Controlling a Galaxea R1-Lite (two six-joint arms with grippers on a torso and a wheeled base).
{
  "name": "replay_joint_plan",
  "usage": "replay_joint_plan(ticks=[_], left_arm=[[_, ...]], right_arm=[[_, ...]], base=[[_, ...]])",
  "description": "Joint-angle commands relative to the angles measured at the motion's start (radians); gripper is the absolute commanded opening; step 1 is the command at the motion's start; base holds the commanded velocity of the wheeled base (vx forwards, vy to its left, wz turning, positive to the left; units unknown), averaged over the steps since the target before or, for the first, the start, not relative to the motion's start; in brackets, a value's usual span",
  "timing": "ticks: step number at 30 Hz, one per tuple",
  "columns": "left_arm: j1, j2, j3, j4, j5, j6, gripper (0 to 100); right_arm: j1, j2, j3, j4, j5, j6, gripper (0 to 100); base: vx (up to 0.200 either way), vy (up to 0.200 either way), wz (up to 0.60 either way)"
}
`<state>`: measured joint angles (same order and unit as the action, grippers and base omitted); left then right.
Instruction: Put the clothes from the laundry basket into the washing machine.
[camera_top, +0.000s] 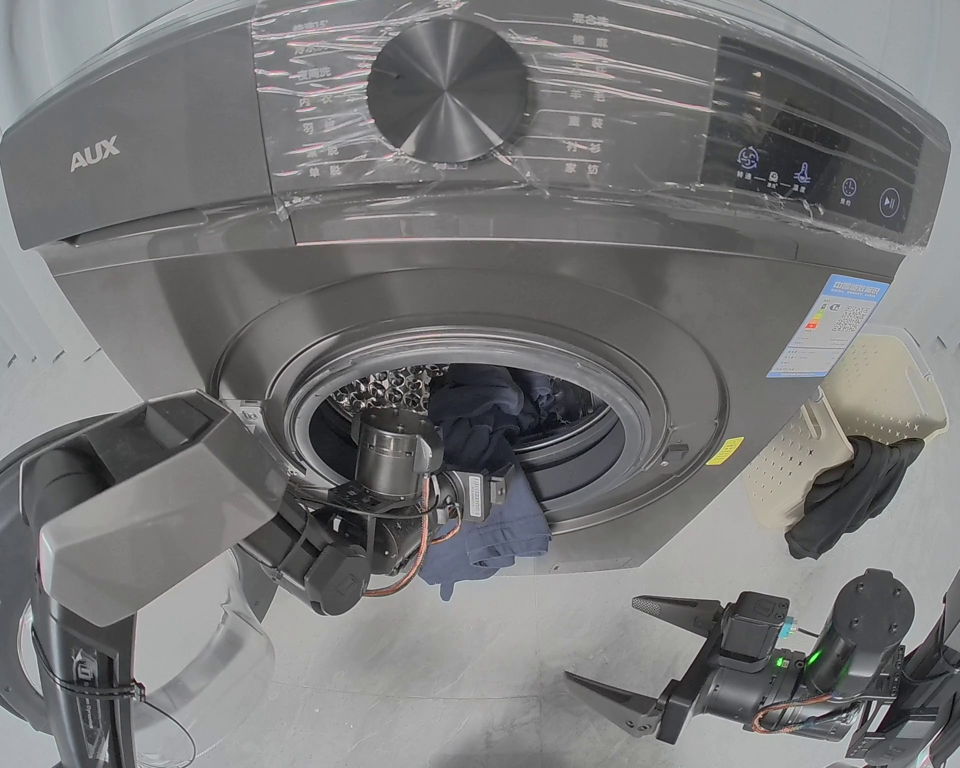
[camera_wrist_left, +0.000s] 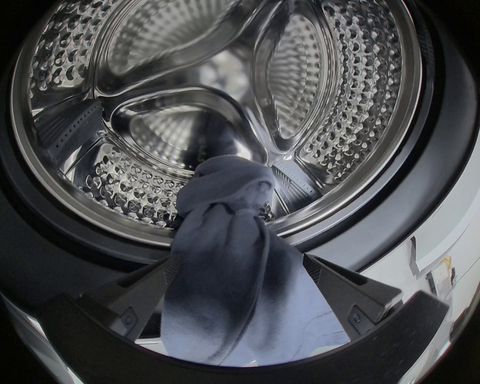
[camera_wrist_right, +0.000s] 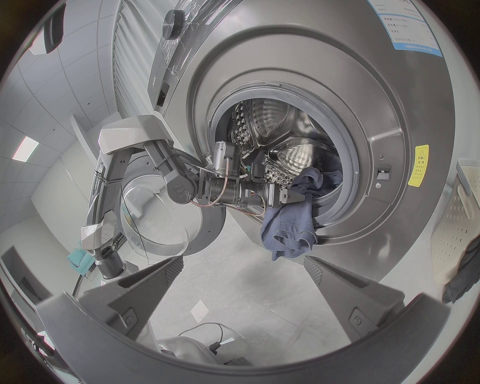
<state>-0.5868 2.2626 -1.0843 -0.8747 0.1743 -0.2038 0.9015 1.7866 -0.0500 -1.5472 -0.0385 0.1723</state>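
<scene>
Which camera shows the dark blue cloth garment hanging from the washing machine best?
The right wrist view: the dark blue cloth garment shows almost whole, draped over the door rim. In the head view the left arm hides part of the garment; the left wrist view gives a close-up bunch.

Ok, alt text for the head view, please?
The left hand sits at the open mouth of the washing machine, with a blue garment hanging over the rim. The right hand is open low on the right, below a cream laundry basket with a dark garment draped out.
</scene>
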Motion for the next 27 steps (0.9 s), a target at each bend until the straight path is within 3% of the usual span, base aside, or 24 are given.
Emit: replay_joint_plan(ticks=[1,3,4,14,20,27], left_arm=[[0.004,0.060,-0.008,-0.010,0.001,0.011,100],[0.004,0.064,-0.014,-0.004,-0.001,0.017,100],[0.004,0.071,-0.016,-0.001,-0.001,0.017,0],[0.013,0.098,-0.108,-0.041,-0.002,0.006,0],[0.013,0.127,-0.233,-0.112,0.010,-0.058,0],[0.033,0.155,-0.289,-0.144,0.022,-0.058,0]], right_arm=[[-0.001,-0.001,-0.001,-0.001,0.000,-0.001,100],[-0.006,-0.001,-0.002,-0.001,0.000,-0.001,100],[-0.009,0.000,-0.002,-0.001,0.000,-0.002,100],[-0.003,-0.001,-0.008,-0.001,0.000,-0.001,100],[-0.006,-0.001,-0.010,-0.001,0.000,-0.002,100],[-0.013,0.005,-0.013,-0.001,0.000,-0.002,100]], base=[[0.000,0.000,0.00],[0.000,0.000,0.00],[0.000,0.000,0.00],[0.000,0.000,0.00],[0.000,0.000,0.00],[0.000,0.000,0.00]])
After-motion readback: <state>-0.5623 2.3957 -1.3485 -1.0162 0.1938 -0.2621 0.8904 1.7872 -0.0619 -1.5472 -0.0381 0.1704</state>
